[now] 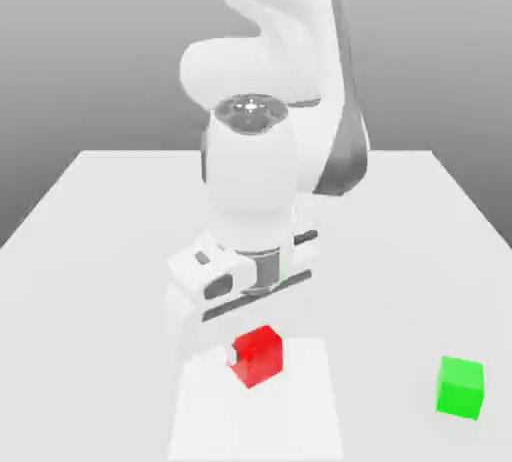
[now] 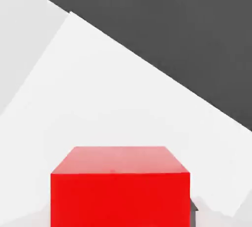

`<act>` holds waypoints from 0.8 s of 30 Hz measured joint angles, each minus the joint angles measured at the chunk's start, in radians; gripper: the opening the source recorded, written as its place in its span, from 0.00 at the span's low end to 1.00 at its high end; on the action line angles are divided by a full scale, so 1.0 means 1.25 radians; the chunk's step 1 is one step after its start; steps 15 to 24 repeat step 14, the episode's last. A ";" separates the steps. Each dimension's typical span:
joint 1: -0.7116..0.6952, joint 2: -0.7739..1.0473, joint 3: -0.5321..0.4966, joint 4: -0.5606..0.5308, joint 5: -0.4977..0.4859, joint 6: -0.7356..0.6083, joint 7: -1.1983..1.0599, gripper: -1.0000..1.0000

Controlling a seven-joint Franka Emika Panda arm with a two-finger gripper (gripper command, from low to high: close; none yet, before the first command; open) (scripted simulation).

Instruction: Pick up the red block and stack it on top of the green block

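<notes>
The white Panda arm bends forward over the middle of the white table (image 1: 90,220), its big upper links stacked above one another and the wrist turned straight down, so that the hand hangs low near the table's front edge. The hand's flat body lies slightly askew, tilted down toward the exterior view's left.

The gripper (image 1: 250,353) points down at the table and its fingers are drawn in on the red block (image 1: 260,354). In the exterior view a pale finger presses against the block's side that faces the exterior view's left; the opposite finger is hidden behind the block, so the grip on that side is most likely there but cannot be seen directly. In the hand view the red block (image 2: 120,191) sits close and square to the camera, its top face and one side face showing, with a small dark piece of a finger at its lower corner.

The red block is near the front edge of the table, about midway along it; whether it rests on the table or is just clear of it cannot be told. The green block (image 1: 460,387) stands by itself close to the front corner on the exterior view's right, well apart from the red block and the hand.
</notes>
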State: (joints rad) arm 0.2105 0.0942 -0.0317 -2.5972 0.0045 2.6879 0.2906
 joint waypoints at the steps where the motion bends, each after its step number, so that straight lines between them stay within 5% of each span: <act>1: 0.030 0.003 0.018 0.016 -0.004 -0.012 0.033 0.00; 6: 0.171 0.024 0.108 0.092 -0.023 -0.067 0.192 0.00; 10: 0.204 0.119 0.106 0.110 -0.049 0.010 0.236 0.00; 11: 0.206 0.144 0.104 0.112 -0.056 0.033 0.242 1.00; 24: 0.206 0.144 0.104 0.112 -0.056 0.033 0.242 1.00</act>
